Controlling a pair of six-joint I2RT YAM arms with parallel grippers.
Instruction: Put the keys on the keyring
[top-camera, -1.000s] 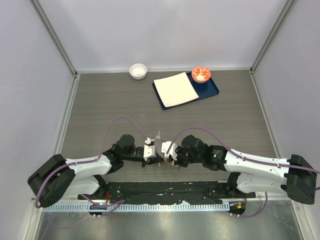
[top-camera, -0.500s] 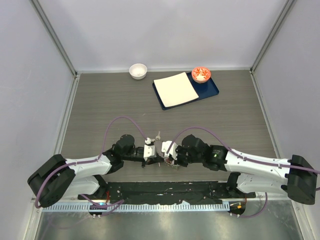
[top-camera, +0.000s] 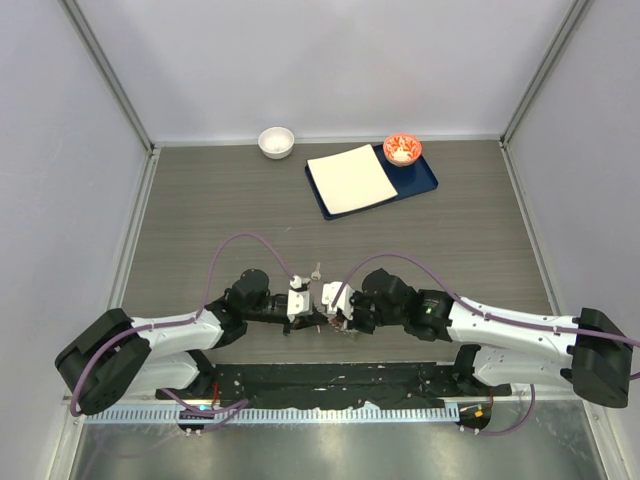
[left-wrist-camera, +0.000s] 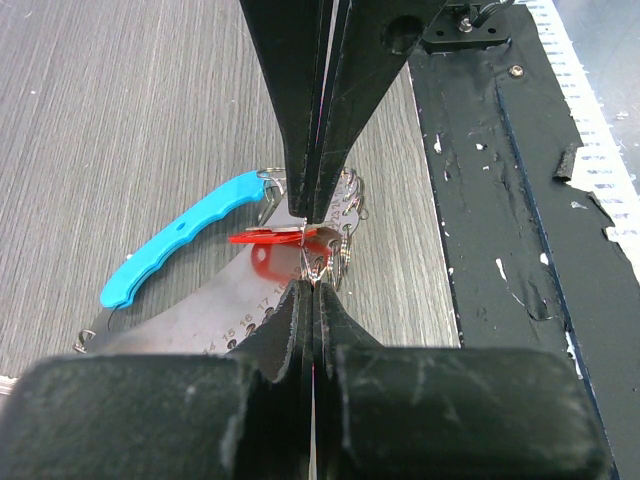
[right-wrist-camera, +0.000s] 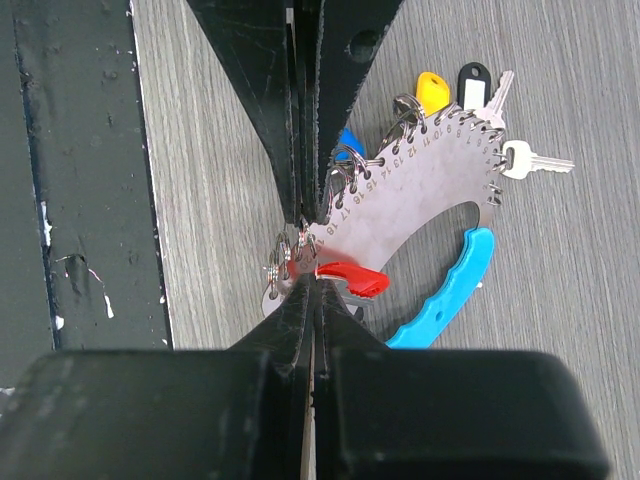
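The keyring is a grey metal numbered plate (right-wrist-camera: 420, 200) with small wire rings along its edge and a light blue crescent handle (right-wrist-camera: 450, 290); it also shows in the left wrist view (left-wrist-camera: 190, 325), held up above the table near the front edge. Yellow (right-wrist-camera: 432, 90), black (right-wrist-camera: 472, 80) and blue (right-wrist-camera: 348, 142) keys and a silver key (right-wrist-camera: 535, 160) hang along its rim. My left gripper (left-wrist-camera: 310, 285) is shut on a small ring at the plate's edge. My right gripper (right-wrist-camera: 318, 282) is shut at the red key (right-wrist-camera: 352, 277), tip to tip with the left one (top-camera: 312, 312).
A black mat (left-wrist-camera: 520, 200) runs along the table's near edge beside the grippers. At the back stand a white bowl (top-camera: 276, 141), a blue tray (top-camera: 425, 183) with a white sheet, and a red bowl (top-camera: 402, 149).
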